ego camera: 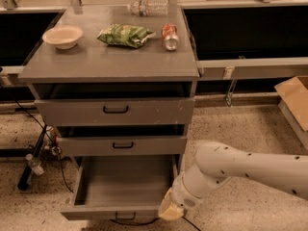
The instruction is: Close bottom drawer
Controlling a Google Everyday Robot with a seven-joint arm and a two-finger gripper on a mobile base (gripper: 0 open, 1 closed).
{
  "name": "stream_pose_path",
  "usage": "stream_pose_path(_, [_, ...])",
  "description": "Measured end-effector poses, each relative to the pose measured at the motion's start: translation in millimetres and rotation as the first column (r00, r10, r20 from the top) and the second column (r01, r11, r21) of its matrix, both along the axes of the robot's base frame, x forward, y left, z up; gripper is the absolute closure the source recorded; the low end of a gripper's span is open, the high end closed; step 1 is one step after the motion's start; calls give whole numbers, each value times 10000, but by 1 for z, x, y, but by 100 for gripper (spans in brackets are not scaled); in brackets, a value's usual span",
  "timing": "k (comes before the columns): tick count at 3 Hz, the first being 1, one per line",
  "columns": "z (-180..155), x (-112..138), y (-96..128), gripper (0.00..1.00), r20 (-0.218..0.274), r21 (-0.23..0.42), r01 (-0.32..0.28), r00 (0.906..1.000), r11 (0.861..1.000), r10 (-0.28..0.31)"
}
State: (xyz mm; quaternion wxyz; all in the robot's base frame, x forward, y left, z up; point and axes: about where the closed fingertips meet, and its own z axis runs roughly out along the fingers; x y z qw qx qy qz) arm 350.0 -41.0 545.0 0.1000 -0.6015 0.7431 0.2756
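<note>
The bottom drawer [122,183] of the grey cabinet is pulled out wide, a flat empty tray with a low front panel [113,211] and a small black handle [125,217] at the bottom edge. My white arm [250,170] comes in from the right. Its wrist end with the gripper [169,211] sits at the drawer's front right corner, touching or almost touching the front panel. The fingers are visible at the lower left of the wrist.
The middle drawer [122,146] and top drawer [115,110] above stand slightly ajar. On the cabinet top are a bowl [62,35], a green chip bag [124,34], a can [169,36] and a water bottle [147,6]. A cardboard box [294,102] is at right; cables and a bottle [34,163] at left.
</note>
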Motion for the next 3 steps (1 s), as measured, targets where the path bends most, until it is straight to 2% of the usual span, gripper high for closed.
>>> stream_pose_path(1, [-28,32,10,100,-62,115,345,9994,9993,-344])
stream_pose_path(2, [-28,32,10,100,-63,114,341,9994,9994,-340])
stream_pose_path(3, [-52,30,8,100,-221,248,526,9984,9983,-521])
